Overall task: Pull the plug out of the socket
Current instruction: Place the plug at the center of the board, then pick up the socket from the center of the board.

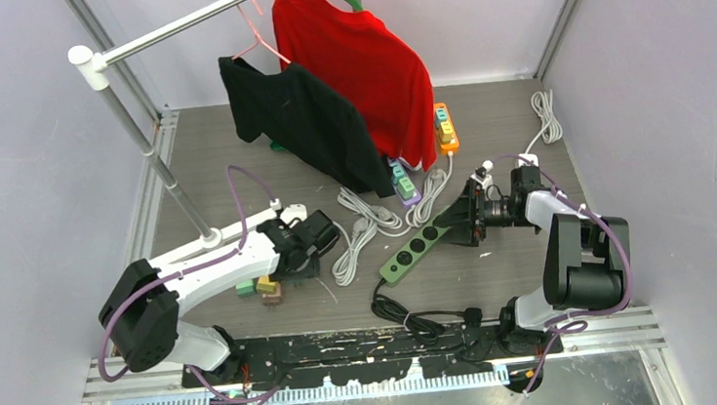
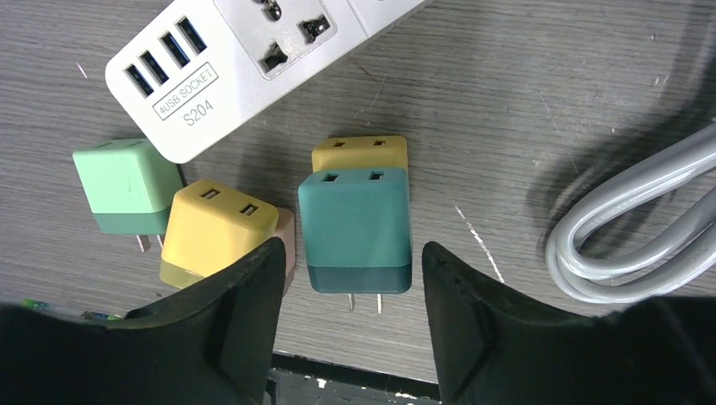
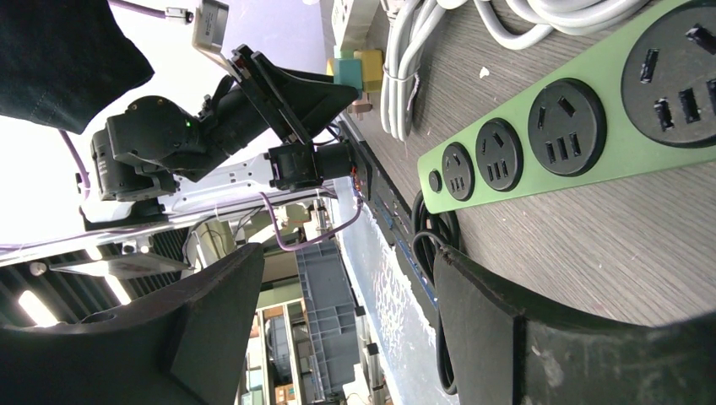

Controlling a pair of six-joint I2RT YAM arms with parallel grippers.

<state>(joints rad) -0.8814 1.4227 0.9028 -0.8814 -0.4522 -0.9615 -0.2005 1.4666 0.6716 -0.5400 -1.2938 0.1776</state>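
Several loose plugs lie on the table under my left gripper [image 2: 350, 278]. A teal plug [image 2: 355, 224] lies flat in line with its open jaws, prongs toward the camera, untouched. A yellow plug [image 2: 359, 153] sits behind it, with another yellow plug [image 2: 215, 228] and a light green plug [image 2: 125, 181] to the left. A white socket strip [image 2: 245, 59] with USB ports lies just beyond, its visible sockets empty. My right gripper [image 3: 346, 287] is open and empty beside a green socket strip [image 3: 574, 126], whose sockets are empty. From above, the left gripper [image 1: 286, 263] is over the plugs [image 1: 264, 287].
A purple strip [image 1: 404, 181] and an orange strip [image 1: 446, 126] with plugs in them lie under a hanging red shirt [image 1: 362, 65] and black shirt [image 1: 303, 119]. White cables [image 1: 366, 226] coil mid-table. A rack pole [image 1: 159, 151] stands at the left.
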